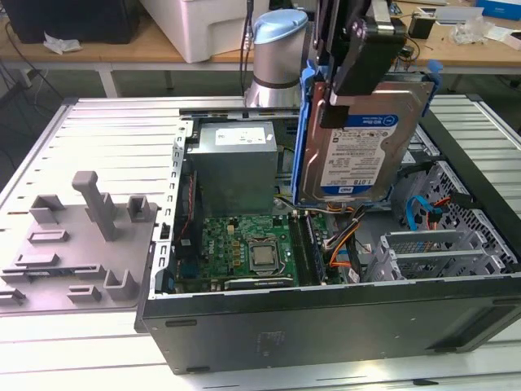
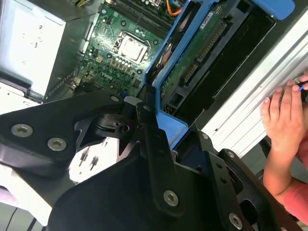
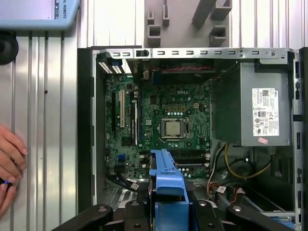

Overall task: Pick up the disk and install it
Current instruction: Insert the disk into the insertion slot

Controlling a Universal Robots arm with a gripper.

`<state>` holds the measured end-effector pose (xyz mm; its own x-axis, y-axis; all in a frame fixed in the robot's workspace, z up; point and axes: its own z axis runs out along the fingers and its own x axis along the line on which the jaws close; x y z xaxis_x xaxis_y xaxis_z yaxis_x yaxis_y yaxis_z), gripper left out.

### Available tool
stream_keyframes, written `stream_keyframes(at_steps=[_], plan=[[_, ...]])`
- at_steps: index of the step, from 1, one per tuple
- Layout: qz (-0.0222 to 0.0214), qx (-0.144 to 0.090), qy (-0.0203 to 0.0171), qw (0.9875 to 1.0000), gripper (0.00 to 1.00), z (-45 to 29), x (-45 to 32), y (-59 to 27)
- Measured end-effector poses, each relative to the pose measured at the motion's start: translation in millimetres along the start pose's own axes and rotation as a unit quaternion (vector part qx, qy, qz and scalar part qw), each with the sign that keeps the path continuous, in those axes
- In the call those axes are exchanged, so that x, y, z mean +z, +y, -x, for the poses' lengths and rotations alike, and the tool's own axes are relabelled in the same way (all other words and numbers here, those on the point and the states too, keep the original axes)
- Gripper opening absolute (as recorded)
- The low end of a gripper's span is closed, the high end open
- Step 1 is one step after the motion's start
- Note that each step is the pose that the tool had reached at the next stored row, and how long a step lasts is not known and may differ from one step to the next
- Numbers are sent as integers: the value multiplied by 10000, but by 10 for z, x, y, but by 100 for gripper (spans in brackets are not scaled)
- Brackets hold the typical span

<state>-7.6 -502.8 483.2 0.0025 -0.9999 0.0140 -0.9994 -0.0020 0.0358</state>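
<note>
Silver metal framed in blue plastic hangs above the open computer case (image 1: 326, 326). This is the disk (image 1: 366, 138), and your end effector (image 1: 342, 94) is clenched on its upper end. The drive is clear of the case and touches nothing inside. It is held nearly upright, with its white-and-blue label facing the exterior view. In the second wrist view the blue carrier (image 2: 166, 82) runs along the drive's circuit-board side, and in the first wrist view its end (image 3: 166, 175) juts out over the case interior.

Inside the case lie the motherboard (image 1: 244, 244), the grey power supply (image 1: 236, 163) and a metal drive cage (image 1: 423, 252), with loose cables (image 1: 342, 244) between board and cage. A grey fixture plate (image 1: 73, 244) sits on the worktop (image 1: 106, 130) beside the case. A person's hand (image 3: 9, 163) is just outside the case wall.

The pick-up looks complete, so you are in the install step with the drive not yet seated. Seating it likely calls for tipping the drive out of its upright pose, squaring the carrier's rails to the cage opening, and keeping clear of the cables and that nearby hand.
</note>
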Motion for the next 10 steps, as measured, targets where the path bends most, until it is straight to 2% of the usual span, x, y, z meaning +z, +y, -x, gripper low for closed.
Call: stream_keyframes(at_steps=[5, 10], plan=[[0, 0, -4, 10000, 37, -75, -2, -87], [0, 0, -5, 10000, 37, -118, -6, -231]])
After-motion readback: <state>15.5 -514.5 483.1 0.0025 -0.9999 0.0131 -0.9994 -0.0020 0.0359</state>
